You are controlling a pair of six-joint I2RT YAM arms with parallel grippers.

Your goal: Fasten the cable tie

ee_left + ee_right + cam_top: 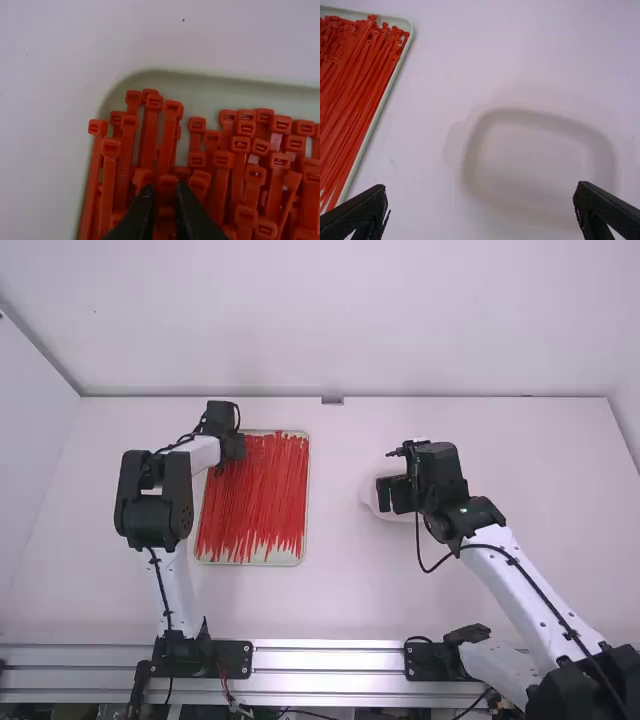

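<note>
Counter point(480, 430) comes first: it is white and carries everything in front of you. On it your tray point(225, 90), pale green with rounded corners, lies flat directly under the left pincer point(162, 187) and well apart from the right pincer point(480, 186), off to that one's side.

The tray is packed with red cable ties point(255, 500). They lie roughly parallel in a thick layer, and their square heads are bunched at the tray's end just ahead of the left pincer's tips. A strip of bare tray shows beyond those heads, near the rounded corner.

Your dish point(535, 155) is white, a rounded rectangle with a small tab on one side. It sits on the counter straight below the right pincer, framed between that pincer's two fingers point(360, 212).

Your right pincer is spread wide and has hold of nothing; it hangs above the dish without touching it.

Your left pincer is down in the heap near the head end, drawn in to a narrow gap. One cable tie point(166, 181) is caught between its tips, with its head poking out just ahead of them. The neighbouring ties press close on both sides of the tips.
</note>
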